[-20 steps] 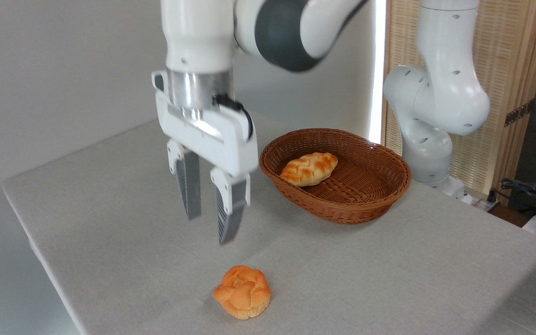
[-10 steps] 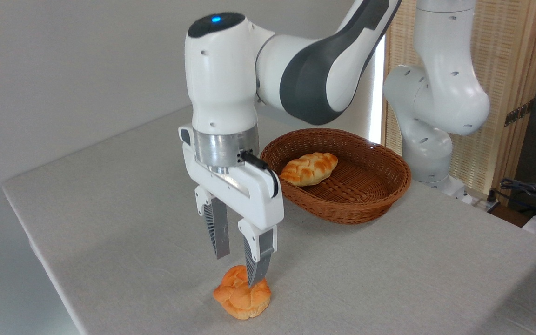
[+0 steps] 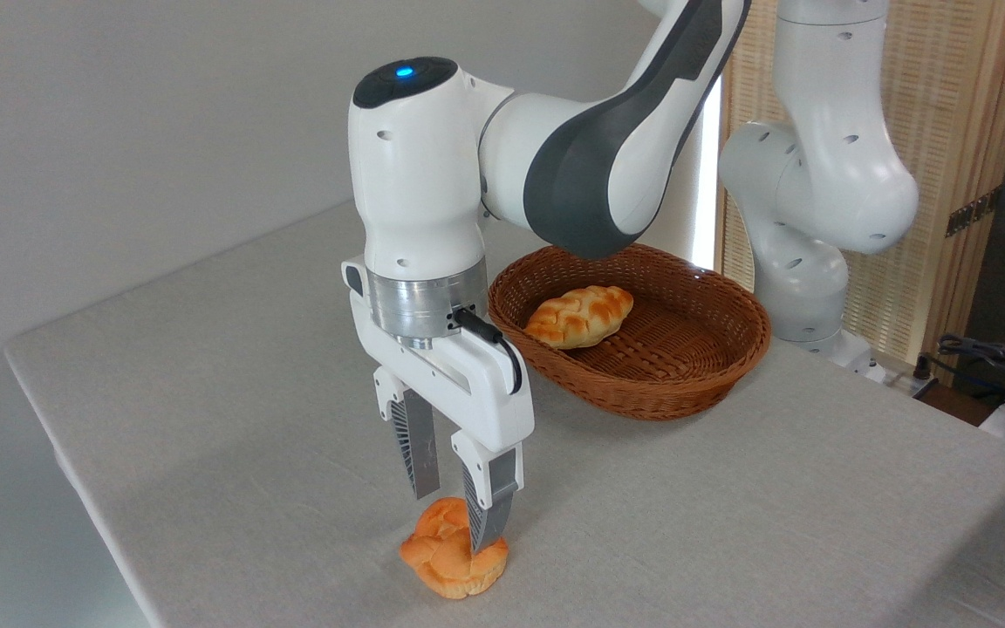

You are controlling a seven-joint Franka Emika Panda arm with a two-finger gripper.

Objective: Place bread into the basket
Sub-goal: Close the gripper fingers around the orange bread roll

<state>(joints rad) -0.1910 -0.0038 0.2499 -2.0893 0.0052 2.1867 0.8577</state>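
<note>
The gripper [image 3: 454, 522] points straight down over the bread [image 3: 453, 561], which sits on the grey worktop [image 3: 232, 392] close to its near edge. Its two fingers are spread apart, not clamped: the right finger [image 3: 487, 516] crosses in front of the bun and its tip reaches down to the bun's upper right part, while the left finger [image 3: 418, 455] ends just above the bun's far left side. Whether either finger actually touches the crust cannot be told from this angle. The bun is orange-golden on its lumpy, knotted top with a paler base resting flat on the cloth.

The basket [image 3: 694, 366] stands farther back and to the right, well apart from the bun, an oval of brown wicker with a rolled rim. Inside it, toward its left side, lies a braided loaf [image 3: 578, 316], longer and paler than the bun. The white and grey arm [image 3: 590, 166] reaches from the upper right, passing above the basket's far left rim, and a blue light glows on top of the wrist. The arm's base stands at the far right behind the basket, before a slatted wooden screen [image 3: 939, 131]
</note>
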